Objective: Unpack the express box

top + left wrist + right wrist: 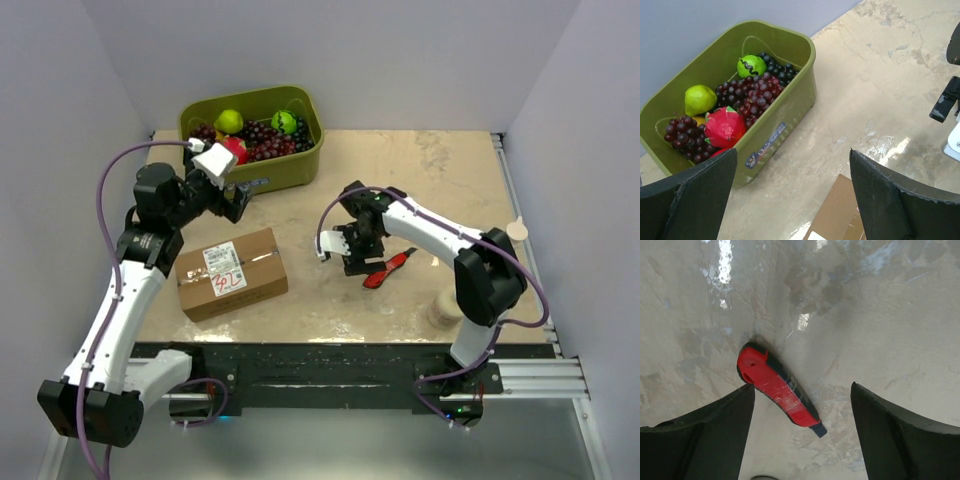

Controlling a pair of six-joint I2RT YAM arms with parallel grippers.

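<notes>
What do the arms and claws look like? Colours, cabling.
Both arms have white links and black joint housings. Purple cables loop along the left arm and the right arm. The left claw and right claw have broad matte-black fingers with slightly rough edges. No markings are legible.

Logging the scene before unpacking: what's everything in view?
express box: one, brown with white label, table's near left.
bin: one, olive green, table's far left.
grapes: several bunches, dark purple, in the bin.
green fruits: two, in the bin.
red fruit: one, pinkish red, in the bin.
cutter: one, red and black, on the table under the right pincer.
beige object: one, table's near right, unclear.
left pincer: open, empty, between bin and box.
right pincer: open, empty, over the cutter.
</notes>
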